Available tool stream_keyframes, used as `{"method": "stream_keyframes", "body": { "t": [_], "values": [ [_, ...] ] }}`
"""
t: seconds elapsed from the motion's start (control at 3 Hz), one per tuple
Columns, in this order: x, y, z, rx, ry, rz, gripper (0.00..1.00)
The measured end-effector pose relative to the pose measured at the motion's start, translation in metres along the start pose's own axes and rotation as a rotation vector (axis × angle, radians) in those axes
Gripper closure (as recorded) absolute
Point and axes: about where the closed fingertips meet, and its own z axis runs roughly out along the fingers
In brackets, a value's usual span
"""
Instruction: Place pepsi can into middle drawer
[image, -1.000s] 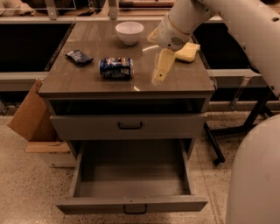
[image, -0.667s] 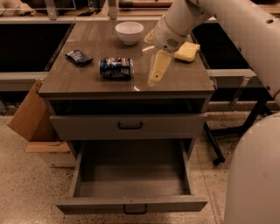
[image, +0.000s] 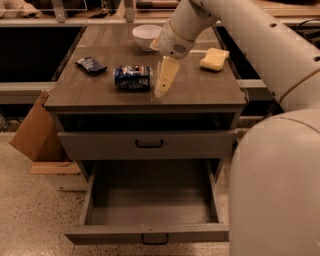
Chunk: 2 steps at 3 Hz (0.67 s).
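The pepsi can (image: 132, 77) is blue and dented and lies on its side on the cabinet top, left of centre. My gripper (image: 165, 82) hangs from the arm just to the right of the can, close beside it and low over the top. It does not touch the can. The middle drawer (image: 150, 207) is pulled out wide below, its grey box interior bare, with a small dark handle on its front (image: 155, 239).
A white bowl (image: 146, 34) stands at the back of the top, a yellow sponge (image: 215, 58) at the right, and a dark blue snack packet (image: 91, 65) at the left. A shut drawer front with a black bar handle (image: 149, 143) sits above the open drawer. A cardboard box (image: 32, 132) leans at the left. My body (image: 275, 190) fills the right.
My gripper has moved left across the cabinet top, closer to the pepsi can. The can and the drawers have not moved.
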Motion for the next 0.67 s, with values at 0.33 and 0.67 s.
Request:
{"method": "stream_keyframes", "body": {
  "t": [0.33, 0.67],
  "values": [
    [-0.008, -0.008, 0.015, -0.015, 0.002, -0.01, 0.0],
    [-0.012, -0.014, 0.029, -0.032, -0.003, -0.009, 0.0]
  ]
}}
